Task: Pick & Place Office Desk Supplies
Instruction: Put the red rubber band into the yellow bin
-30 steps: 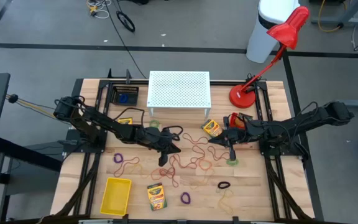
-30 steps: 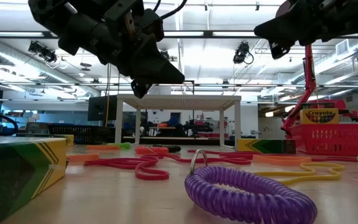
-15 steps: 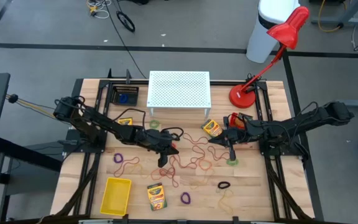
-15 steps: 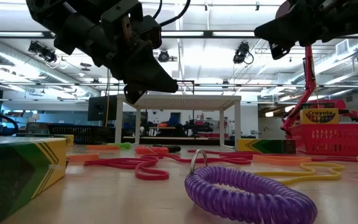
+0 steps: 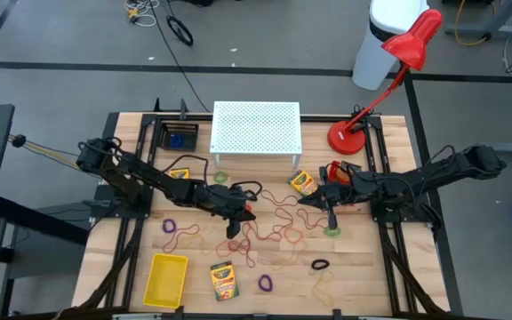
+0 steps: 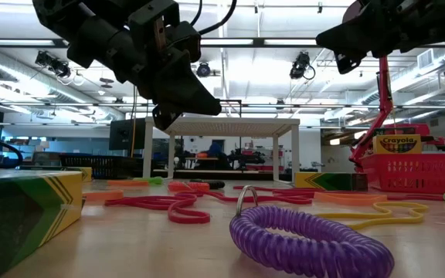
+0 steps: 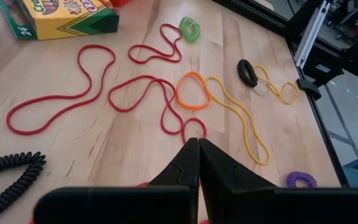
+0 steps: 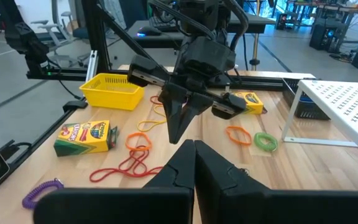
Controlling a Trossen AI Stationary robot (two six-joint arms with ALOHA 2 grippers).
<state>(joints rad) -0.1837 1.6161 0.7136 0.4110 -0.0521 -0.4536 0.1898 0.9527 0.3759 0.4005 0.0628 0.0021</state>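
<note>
While both arms reach in over the middle of the table [image 5: 363, 267], the left hand [image 5: 232, 230] hangs above a tangle of red rubber bands [image 7: 73, 93], fingers pressed together, nothing held. Right hand [image 5: 332, 223] also has fingers together and empty, sitting above the table near a green coil loop [image 5: 332, 232].

Supplies are scattered on the wood. One crayon box [image 5: 224, 279] lies near the front edge, beside the yellow bin [image 5: 165, 278]. A second crayon box [image 5: 303, 183] lies just in front of the white perforated stand [image 5: 256, 128]; a third [image 5: 179, 173] is by the left arm. Purple coil loop [image 5: 265, 283] is just right of the front crayon box; another purple loop [image 5: 169, 226] lies left of the left hand. Black coil loop [image 5: 320, 264] lies toward the front right, with a yellow rubber band [image 7: 241, 118] near it. An orange rubber band [image 7: 193, 91] touches the red bands in the left wrist view. Red basket [image 6: 416, 171] holds a crayon box upright at right in the low view. Red desk lamp [image 5: 363, 133] stands at the back right.
</note>
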